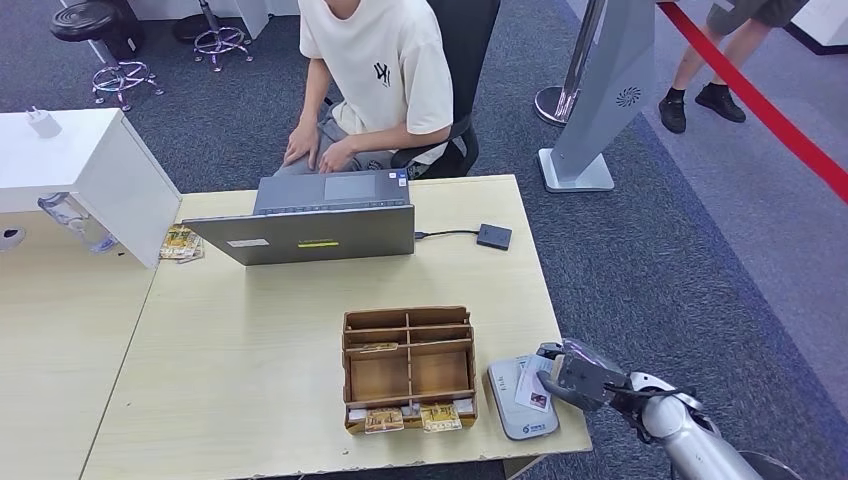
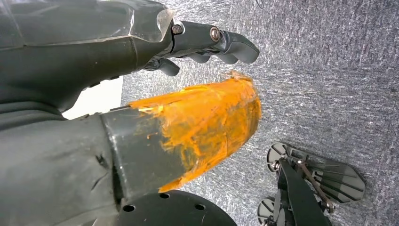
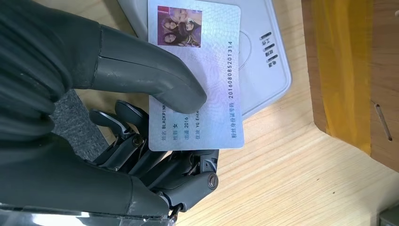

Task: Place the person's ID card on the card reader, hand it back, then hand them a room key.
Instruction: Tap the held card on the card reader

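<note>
My right hand (image 1: pixel 585 380) pinches the ID card (image 1: pixel 532 384) at the table's front right corner. The card (image 3: pixel 207 70), white with a small photo, lies over the grey card reader (image 3: pixel 263 28), thumb (image 3: pixel 150 70) pressed on top and fingers (image 3: pixel 155 160) beneath. The reader (image 1: pixel 512 408) sits just right of the wooden organiser (image 1: pixel 408 368), whose front slots hold yellow room key cards (image 1: pixel 412 418). My left hand (image 2: pixel 211 42) hangs over the carpet, fingers open and nothing in it. The person (image 1: pixel 372 80) sits behind the laptop (image 1: pixel 310 232) at the far side.
A small black box (image 1: pixel 493 236) on a cable lies right of the laptop. A white block (image 1: pixel 90 170) stands at the left, with a plastic item beside it. A grey kiosk stand (image 1: pixel 600 90) and a red barrier (image 1: pixel 770 110) are on the carpet; another person's legs (image 1: pixel 720 60) beyond.
</note>
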Robot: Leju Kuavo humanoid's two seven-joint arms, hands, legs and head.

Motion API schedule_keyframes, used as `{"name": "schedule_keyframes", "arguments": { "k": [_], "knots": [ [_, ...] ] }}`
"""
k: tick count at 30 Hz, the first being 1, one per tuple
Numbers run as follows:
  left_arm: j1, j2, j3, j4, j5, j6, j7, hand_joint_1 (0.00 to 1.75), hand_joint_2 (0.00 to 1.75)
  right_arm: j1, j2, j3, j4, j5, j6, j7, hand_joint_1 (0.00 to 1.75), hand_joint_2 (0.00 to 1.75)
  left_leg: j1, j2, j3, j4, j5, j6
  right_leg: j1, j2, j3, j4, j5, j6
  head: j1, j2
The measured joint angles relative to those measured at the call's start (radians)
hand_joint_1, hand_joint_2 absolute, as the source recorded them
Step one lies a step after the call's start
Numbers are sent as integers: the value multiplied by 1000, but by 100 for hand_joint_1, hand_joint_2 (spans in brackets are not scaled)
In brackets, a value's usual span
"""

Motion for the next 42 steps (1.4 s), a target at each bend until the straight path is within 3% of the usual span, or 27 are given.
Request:
{"name": "schedule_keyframes", "arguments": {
  "k": [9,15,19,24,33,36,42],
  "knots": [
    [1,0,5,0,0,0,0,0,0,-4,-1,7,11,-6,-21,7,175,175,0,0,0,0,0,0,0,0,0,0,0,0,0,0],
    [2,-3,11,0,0,0,3,0,0,-5,25,-4,22,-29,-146,-18,175,175,0,0,0,0,0,0,0,0,0,0,0,0,0,0],
    [3,-8,14,0,0,1,3,0,0,3,78,-45,-4,-61,-239,-45,175,175,0,0,0,0,0,0,0,0,0,0,0,0,0,0],
    [4,-15,20,0,0,2,4,0,0,31,187,-146,-112,-114,-384,-105,175,175,0,0,0,0,0,0,1,0,0,0,0,0,0,0],
    [5,-21,20,0,-2,3,13,0,0,99,360,-280,-363,-152,-521,-165,175,175,0,0,-1,0,0,0,1,0,0,0,0,0,0,0],
    [5,-21,20,0,-2,4,14,0,0,118,398,-286,-431,-122,-566,-168,175,175,0,0,-1,0,0,0,1,0,0,0,0,0,0,0],
    [3,-23,20,0,-4,9,19,0,0,139,444,-216,-548,85,-780,-174,175,175,0,1,-1,0,0,0,1,0,0,0,0,0,0,0]
  ]
}}
